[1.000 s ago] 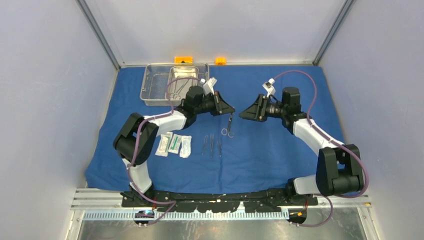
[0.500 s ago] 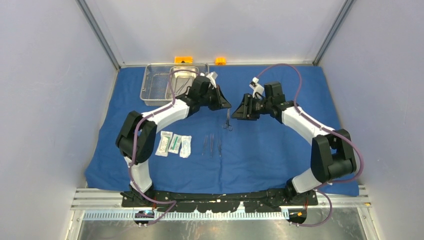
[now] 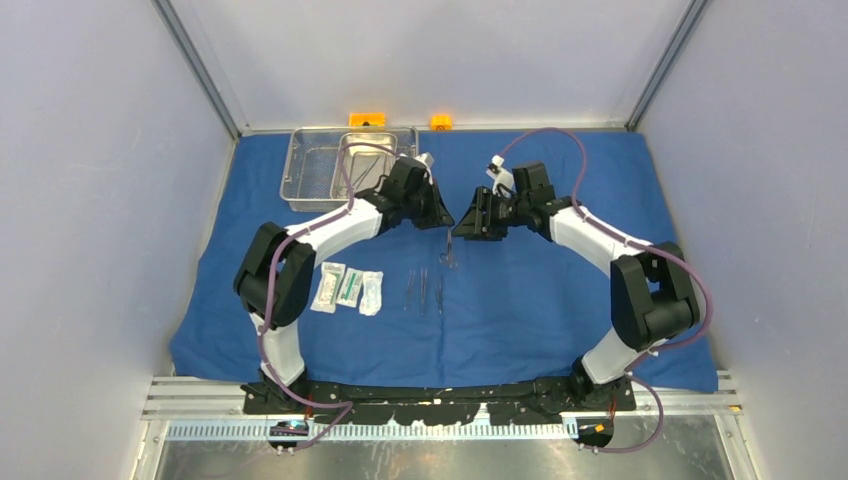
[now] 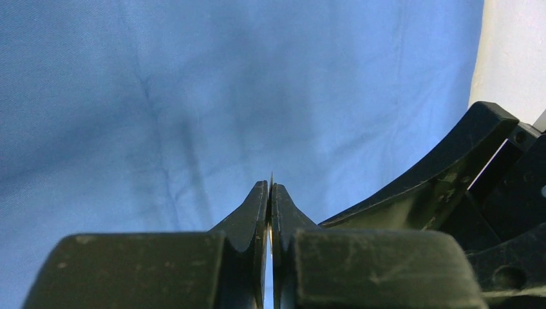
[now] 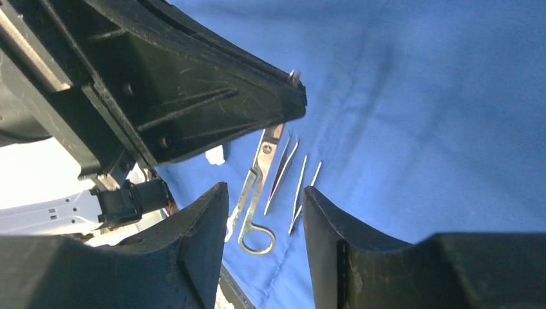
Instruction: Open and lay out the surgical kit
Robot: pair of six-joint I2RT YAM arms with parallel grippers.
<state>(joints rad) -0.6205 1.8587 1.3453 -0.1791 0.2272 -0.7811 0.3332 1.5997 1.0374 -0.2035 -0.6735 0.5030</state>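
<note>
This is a robotics lab's test cell: plain pale grey panel walls [image 3: 100, 220] held by bare aluminium corner struts [image 3: 200, 70] box in a single table. A pair of black-and-white robot arms [image 3: 335, 222] trailing purple cables is mounted by a slotted aluminium rail [image 3: 200, 398] at 6 o'clock. A large blue cloth wrap [image 3: 560, 300] covers the tabletop, with a steel mesh basket [image 3: 312, 172] at 11 o'clock and two small orange plastic blocks [image 3: 366, 119] at 12 o'clock, set out like bench props.

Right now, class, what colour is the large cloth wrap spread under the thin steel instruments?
Blue. The large cloth wrap shows best in the top external view.
</note>
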